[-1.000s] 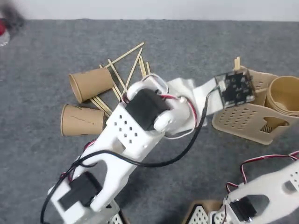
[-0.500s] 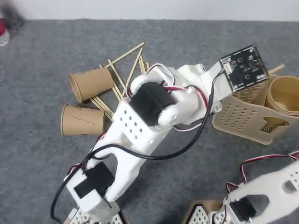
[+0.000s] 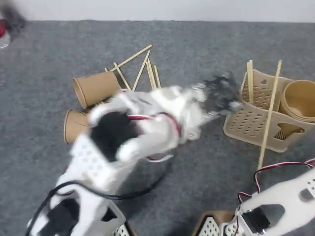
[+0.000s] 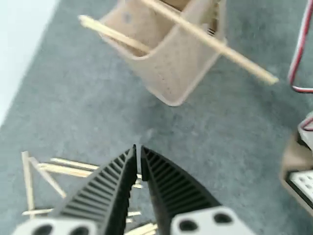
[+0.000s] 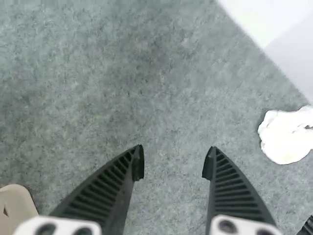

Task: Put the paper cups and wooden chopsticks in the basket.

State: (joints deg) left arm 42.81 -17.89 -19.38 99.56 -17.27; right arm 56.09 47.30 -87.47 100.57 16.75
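Left tool [image 4: 137, 148] back from basket [image 3: 251, 125], closed.

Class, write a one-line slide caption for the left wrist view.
Shut left gripper over grey mat; beyond it, two chopsticks jut from the basket.

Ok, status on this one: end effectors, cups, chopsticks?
Left end effector shut, empty. Right end effector open, empty. Nested cups in basket, two cups on mat. One chopstick leans over basket rim, foot outside.
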